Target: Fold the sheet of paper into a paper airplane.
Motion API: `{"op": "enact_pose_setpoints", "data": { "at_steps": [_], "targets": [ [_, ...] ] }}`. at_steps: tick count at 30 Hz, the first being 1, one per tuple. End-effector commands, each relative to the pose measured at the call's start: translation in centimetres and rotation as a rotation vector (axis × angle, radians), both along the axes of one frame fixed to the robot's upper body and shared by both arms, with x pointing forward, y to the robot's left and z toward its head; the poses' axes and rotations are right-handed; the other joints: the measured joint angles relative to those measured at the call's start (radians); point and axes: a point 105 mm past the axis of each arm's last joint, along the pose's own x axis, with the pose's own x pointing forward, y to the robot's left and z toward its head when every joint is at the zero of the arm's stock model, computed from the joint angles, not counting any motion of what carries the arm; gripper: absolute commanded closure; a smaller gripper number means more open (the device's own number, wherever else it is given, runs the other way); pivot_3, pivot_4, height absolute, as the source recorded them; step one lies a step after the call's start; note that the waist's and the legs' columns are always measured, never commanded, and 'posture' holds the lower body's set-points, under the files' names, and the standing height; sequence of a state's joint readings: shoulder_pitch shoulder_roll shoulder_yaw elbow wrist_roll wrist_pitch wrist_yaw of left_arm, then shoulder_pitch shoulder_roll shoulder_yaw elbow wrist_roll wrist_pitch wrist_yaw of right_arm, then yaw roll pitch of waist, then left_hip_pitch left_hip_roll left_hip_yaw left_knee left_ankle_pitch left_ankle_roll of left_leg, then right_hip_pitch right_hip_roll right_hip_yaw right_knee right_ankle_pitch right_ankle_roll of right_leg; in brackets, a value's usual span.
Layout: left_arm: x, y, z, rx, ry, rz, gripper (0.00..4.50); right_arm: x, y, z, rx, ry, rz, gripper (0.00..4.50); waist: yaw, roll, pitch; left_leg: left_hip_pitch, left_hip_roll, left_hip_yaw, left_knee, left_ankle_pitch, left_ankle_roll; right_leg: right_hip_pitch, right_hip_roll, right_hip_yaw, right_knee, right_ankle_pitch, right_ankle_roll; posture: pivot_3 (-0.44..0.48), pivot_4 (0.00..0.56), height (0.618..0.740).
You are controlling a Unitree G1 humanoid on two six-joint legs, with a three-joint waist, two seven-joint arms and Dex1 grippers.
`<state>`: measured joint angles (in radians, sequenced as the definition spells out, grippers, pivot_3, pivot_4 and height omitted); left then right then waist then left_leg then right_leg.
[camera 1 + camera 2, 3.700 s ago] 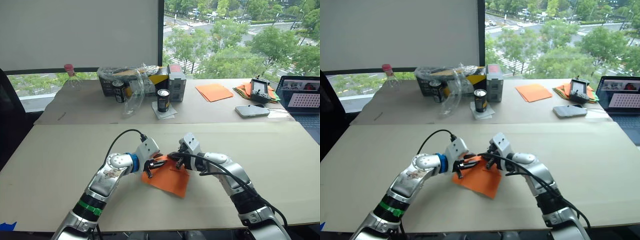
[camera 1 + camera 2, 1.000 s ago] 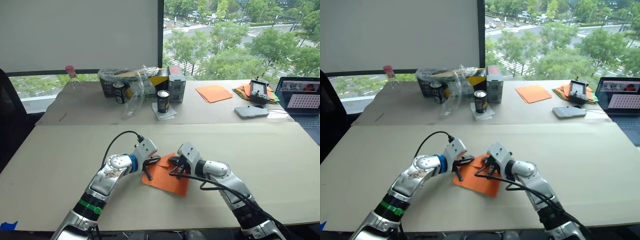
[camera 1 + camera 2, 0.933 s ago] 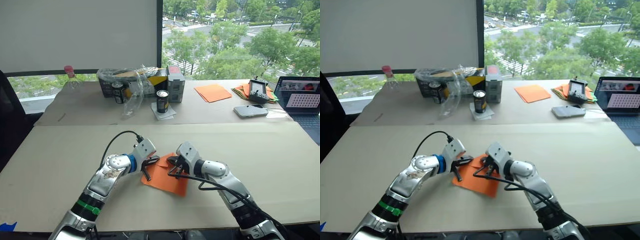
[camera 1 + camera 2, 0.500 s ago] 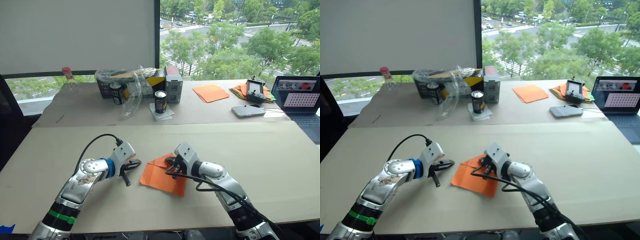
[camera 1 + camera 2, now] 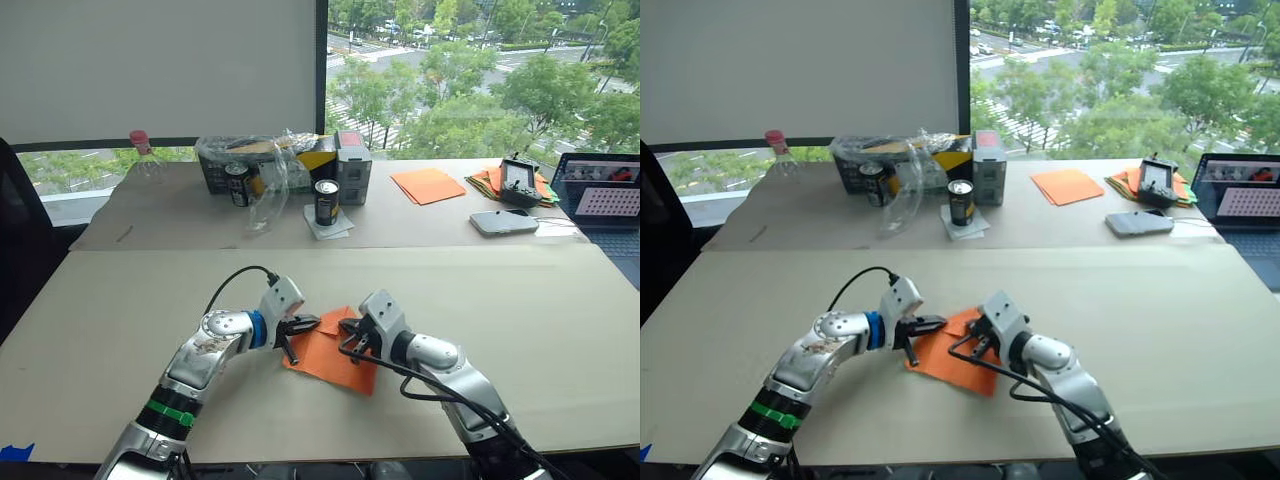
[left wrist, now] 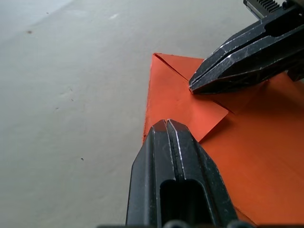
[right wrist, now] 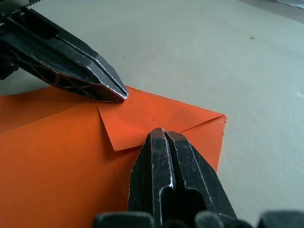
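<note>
The orange sheet of paper [image 5: 338, 362] lies flat on the near table, with one corner folded over into a small triangular flap [image 6: 183, 102]. My left gripper [image 5: 312, 323] is shut, and its tip rests on the sheet's left edge beside that flap. My right gripper [image 5: 348, 332] is shut too and presses on the flap from the other side. In the left wrist view the right gripper [image 6: 192, 88] touches the flap's folded edge. In the right wrist view the left gripper [image 7: 124, 95] meets the flap's corner on the sheet of paper [image 7: 52, 161].
The back table holds two drink cans [image 5: 326, 201], a plastic-wrapped box [image 5: 262, 160], a bottle [image 5: 141, 152], plain orange sheets [image 5: 428, 184], a coloured paper pile [image 5: 488, 181], a phone [image 5: 503, 221] and a laptop [image 5: 602, 195]. Bare tabletop [image 5: 520, 300] surrounds the sheet.
Half a second ago my left gripper was off to the left of the sheet; it has come back to the folded corner. The right gripper has stayed on the flap.
</note>
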<state>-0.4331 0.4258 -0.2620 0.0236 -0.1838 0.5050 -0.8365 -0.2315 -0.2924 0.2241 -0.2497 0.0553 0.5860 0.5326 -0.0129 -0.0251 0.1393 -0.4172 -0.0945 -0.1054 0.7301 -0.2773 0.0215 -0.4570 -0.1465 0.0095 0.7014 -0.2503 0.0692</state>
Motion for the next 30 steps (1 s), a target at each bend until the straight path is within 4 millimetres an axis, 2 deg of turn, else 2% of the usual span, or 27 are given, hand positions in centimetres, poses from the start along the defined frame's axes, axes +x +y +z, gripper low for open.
{"op": "enact_pose_setpoints", "data": {
  "at_steps": [1,5,8,13,21,26,30],
  "targets": [
    [0.0,-0.6,0.1,0.026,-0.02,-0.058,4.48,-0.4,-0.7,1.9,0.02,-0.058,-0.034,4.5,0.0,0.0,0.0,0.0,0.0,0.0,0.0,0.0,0.0,0.0,0.0,0.0,0.0,0.0,0.0,0.0,0.15,0.67],
    [-0.2,-1.1,-0.5,0.054,-0.018,-0.103,4.48,-1.6,-1.1,3.0,0.04,-0.076,-0.041,4.5,0.003,0.0,0.0,0.0,0.0,0.0,0.0,0.0,0.0,0.0,0.0,0.0,0.0,0.0,0.0,0.0,0.15,0.67],
    [-0.3,-1.4,-0.7,0.064,-0.019,-0.129,4.48,-2.6,-2.2,4.0,0.037,-0.092,-0.044,4.5,0.002,0.0,0.0,0.0,0.0,0.0,0.0,0.0,0.0,0.001,0.0,0.0,-0.001,0.0,0.0,0.0,0.15,0.67],
    [-0.4,-1.7,-0.8,0.057,-0.015,-0.141,4.48,-4.1,-4.2,4.3,0.013,-0.062,-0.037,4.5,0.005,0.0,0.0,0.0,0.0,0.0,0.0,0.0,0.001,0.001,-0.001,-0.001,-0.001,0.0,0.001,0.0,0.15,0.67],
    [-0.4,-2.0,-0.8,0.045,-0.01,-0.144,4.48,-7.3,-6.3,1.1,-0.103,0.142,-0.002,4.5,0.011,-0.001,0.0,0.0,0.0,0.0,0.0,0.0,0.001,0.002,-0.001,-0.001,-0.001,0.0,0.001,0.0,0.15,0.67],
    [-0.6,-2.2,-0.8,0.037,-0.008,-0.14,4.48,-8.1,-6.3,0.6,-0.11,0.191,0.021,4.5,0.014,-0.001,0.001,0.0,0.0,0.0,0.0,0.0,0.001,0.002,-0.001,-0.001,-0.002,-0.001,0.001,0.0,0.15,0.67],
    [-0.6,-2.2,-0.9,0.036,-0.006,-0.135,4.48,-8.1,-5.8,0.7,-0.052,0.205,0.022,4.5,0.016,-0.001,0.001,0.0,0.0,0.0,0.0,0.0,0.001,0.002,-0.001,-0.001,-0.002,-0.001,0.001,0.0,0.15,0.67]
  ]
}}
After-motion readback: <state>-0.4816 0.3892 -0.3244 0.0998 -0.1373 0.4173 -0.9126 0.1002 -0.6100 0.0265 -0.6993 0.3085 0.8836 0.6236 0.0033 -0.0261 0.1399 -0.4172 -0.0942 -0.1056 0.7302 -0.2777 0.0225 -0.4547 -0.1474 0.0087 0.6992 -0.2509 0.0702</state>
